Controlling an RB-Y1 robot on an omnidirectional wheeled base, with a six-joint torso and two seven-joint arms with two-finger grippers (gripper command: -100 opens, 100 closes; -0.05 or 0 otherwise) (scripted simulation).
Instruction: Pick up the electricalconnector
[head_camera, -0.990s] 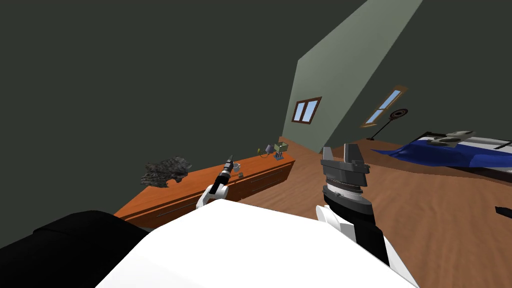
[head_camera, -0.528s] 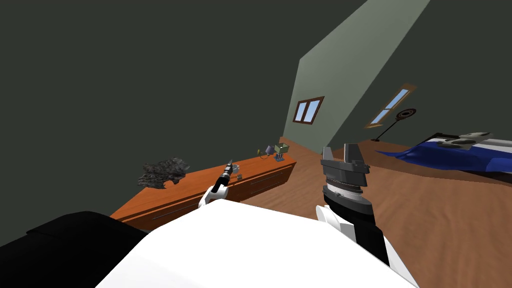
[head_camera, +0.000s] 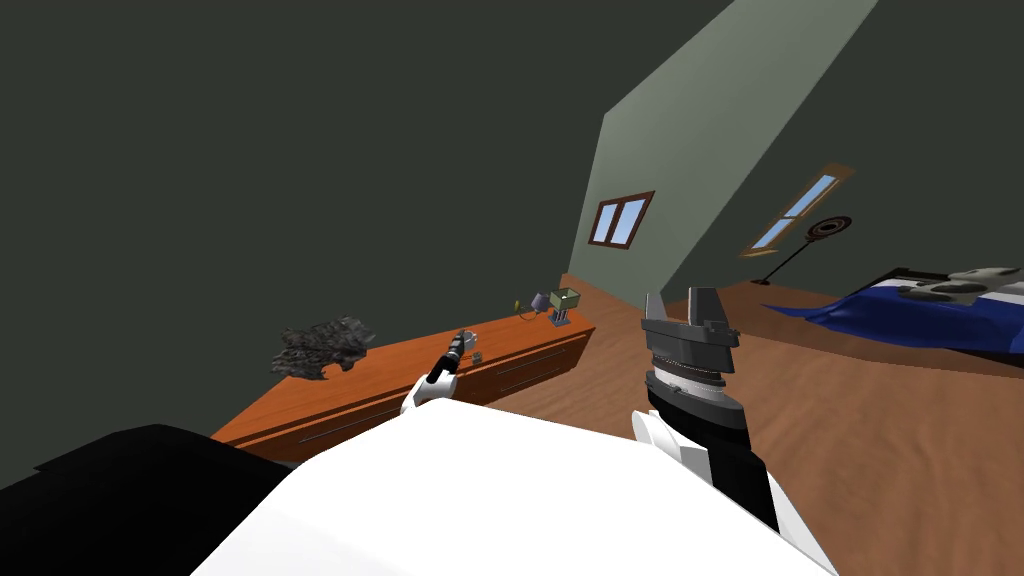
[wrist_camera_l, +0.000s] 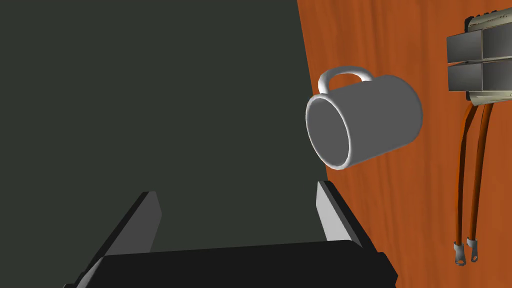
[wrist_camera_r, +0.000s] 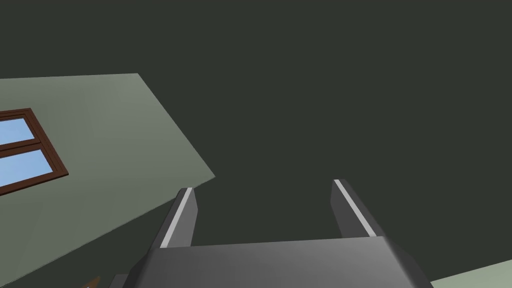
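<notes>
Left gripper (wrist_camera_l: 235, 192) is out over the back edge of the orange wood dresser (head_camera: 380, 375), jaws spread wide with nothing between them, mostly dark wall behind them. One finger (wrist_camera_l: 327, 210) sits over the dresser top close to a grey mug (wrist_camera_l: 367, 120), not touching it. The mug's handle points along the back edge. The connector (wrist_camera_l: 480, 65) lies flat on the dresser top just beside the mug on the side away from the wall, off to the side of the gripper and outside the jaws. It is two stacked grey rectangular blocks. Two orange wires (wrist_camera_l: 472, 165) run from it along the wood and end in small metal ring terminals. In the head view the left arm reaches forward to the mug and connector around the middle of the dresser. A dark rough lump (head_camera: 320, 345) sits on the near part of the top and a few small items (head_camera: 558, 300) stand at the far end. Right gripper (head_camera: 690, 310) is held up over the wood floor (head_camera: 850, 440), well apart from the dresser, jaws spread and empty. A bed with a blue cover (head_camera: 900, 315) is off to the right.
</notes>
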